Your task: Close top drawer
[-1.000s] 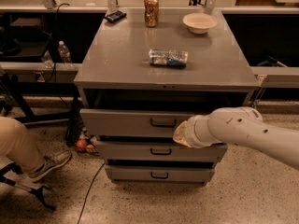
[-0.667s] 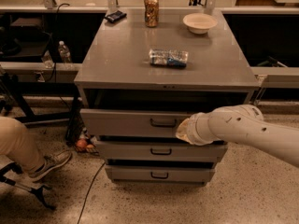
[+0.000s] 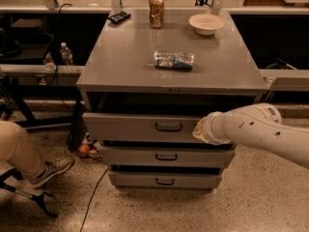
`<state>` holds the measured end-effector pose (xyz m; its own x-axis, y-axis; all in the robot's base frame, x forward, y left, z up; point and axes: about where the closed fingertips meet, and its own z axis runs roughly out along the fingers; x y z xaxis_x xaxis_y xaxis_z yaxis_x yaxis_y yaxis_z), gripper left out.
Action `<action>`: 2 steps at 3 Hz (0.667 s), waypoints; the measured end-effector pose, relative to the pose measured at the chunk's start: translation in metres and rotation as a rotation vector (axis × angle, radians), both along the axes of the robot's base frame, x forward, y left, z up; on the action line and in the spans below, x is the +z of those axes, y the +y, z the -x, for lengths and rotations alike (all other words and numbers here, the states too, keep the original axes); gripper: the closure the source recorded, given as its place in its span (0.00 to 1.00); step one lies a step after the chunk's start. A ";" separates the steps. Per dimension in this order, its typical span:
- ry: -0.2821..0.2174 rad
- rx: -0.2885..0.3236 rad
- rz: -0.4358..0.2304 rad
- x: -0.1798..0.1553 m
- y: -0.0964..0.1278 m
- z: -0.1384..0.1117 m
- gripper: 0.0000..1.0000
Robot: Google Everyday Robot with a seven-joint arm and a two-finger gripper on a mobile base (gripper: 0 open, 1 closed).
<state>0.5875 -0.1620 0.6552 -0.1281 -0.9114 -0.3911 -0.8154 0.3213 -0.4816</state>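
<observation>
The top drawer (image 3: pixel 130 127) of the grey cabinet (image 3: pixel 87 100) stands partly pulled out, with a dark gap showing between its front panel and the tabletop (image 3: pixel 130 52) above. Its black loop handle (image 3: pixel 168 126) sits at the middle of the panel. The white arm (image 3: pixel 256 129) reaches in from the right, and the pincer (image 3: pixel 199 130) at its end is at the right part of the drawer front, just right of the handle; it seems to touch the panel, though the wrist hides the contact. Whether the pincer is wide or narrow cannot be told from this angle.

Below, two shallower drawers (image 3: pixel 135 156) also stick out slightly. On the tabletop lie a blue and silver can on its side near the middle, a can (image 3: pixel 156 12) and a pale bowl (image 3: pixel 206 23) toward the back, and a small black object (image 3: pixel 119 17) at the back left corner. At the left edge a person's leg (image 3: pixel 17 146) in tan trousers and a shoe (image 3: pixel 52 170) rest on the speckled floor.
</observation>
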 end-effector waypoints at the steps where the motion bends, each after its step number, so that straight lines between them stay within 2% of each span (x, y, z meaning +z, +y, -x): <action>1: -0.006 -0.028 0.012 0.001 -0.014 -0.006 1.00; 2: -0.006 -0.028 0.012 0.001 -0.014 -0.006 1.00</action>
<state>0.5933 -0.1755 0.6560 -0.1512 -0.9121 -0.3811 -0.8031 0.3381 -0.4907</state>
